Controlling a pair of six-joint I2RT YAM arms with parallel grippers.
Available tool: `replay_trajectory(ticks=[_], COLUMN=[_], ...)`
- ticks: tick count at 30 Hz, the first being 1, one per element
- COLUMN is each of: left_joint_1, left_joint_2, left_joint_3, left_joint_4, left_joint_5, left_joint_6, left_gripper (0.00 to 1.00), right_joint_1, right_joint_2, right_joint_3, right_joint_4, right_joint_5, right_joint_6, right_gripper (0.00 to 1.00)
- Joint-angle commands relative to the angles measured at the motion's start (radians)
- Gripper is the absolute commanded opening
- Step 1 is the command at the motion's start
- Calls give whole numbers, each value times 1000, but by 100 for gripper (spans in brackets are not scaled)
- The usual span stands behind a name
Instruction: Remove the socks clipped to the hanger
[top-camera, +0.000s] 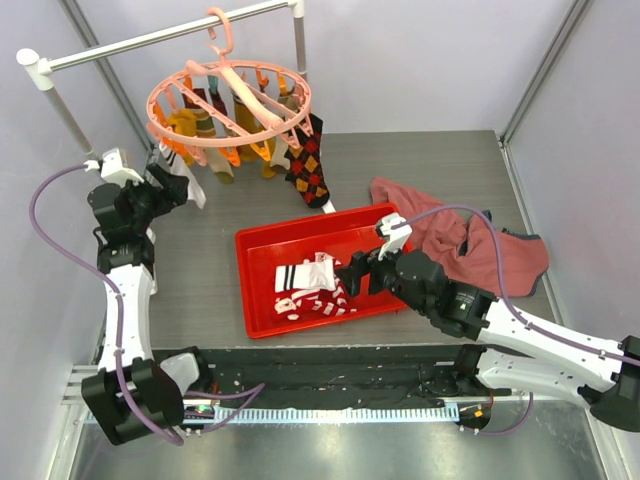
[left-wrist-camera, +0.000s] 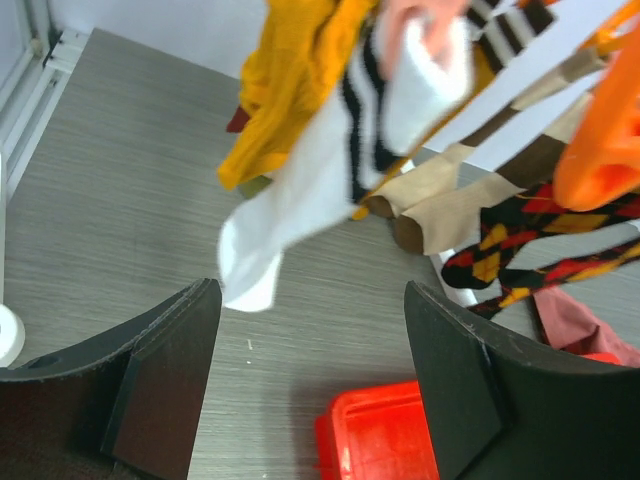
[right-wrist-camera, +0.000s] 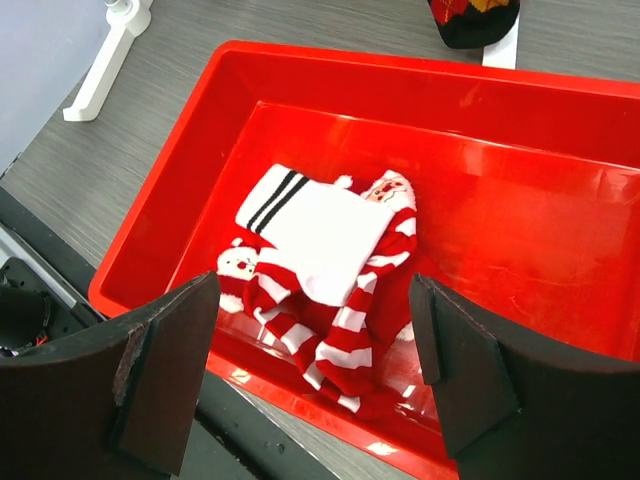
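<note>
Our left gripper (left-wrist-camera: 310, 300) faces the white sock (left-wrist-camera: 310, 190)
It gapes empty, the sock hanging off the hanger (top-camera: 240, 92) just beyond; our right gripper (right-wrist-camera: 313, 285) gapes empty too.

Salmon-pink hanger (top-camera: 245, 90), far-left corner: mustard sock (top-camera: 184, 126), banded sock (left-wrist-camera: 300, 190) and argyle sock (top-camera: 310, 170) hang clipped; striped sock (right-wrist-camera: 340, 330) and white sock (right-wrist-camera: 315, 235) lie unclipped mid-bench.
</note>
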Motion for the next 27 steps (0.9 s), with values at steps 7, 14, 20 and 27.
replay_trajectory(ticks=[7, 14, 20, 27], left_joint_1=[16, 15, 13, 1], left_joint_2=[112, 57, -42, -145], left_joint_3=[60, 68, 39, 6], left_joint_4=[115, 68, -19, -90], left_joint_5=[92, 72, 23, 58], left_joint_6=[-12, -62, -130, -191], left_gripper=[40, 0, 0, 0], right_joint_1=[-2, -1, -1, -1], right_joint_2=[-41, -12, 26, 101], right_joint_3=[24, 56, 97, 180], right_joint_4=[23, 58, 83, 98], right_joint_5=[47, 34, 14, 21], right_joint_6=[-55, -47, -33, -30], right_gripper=[84, 84, 84, 83])
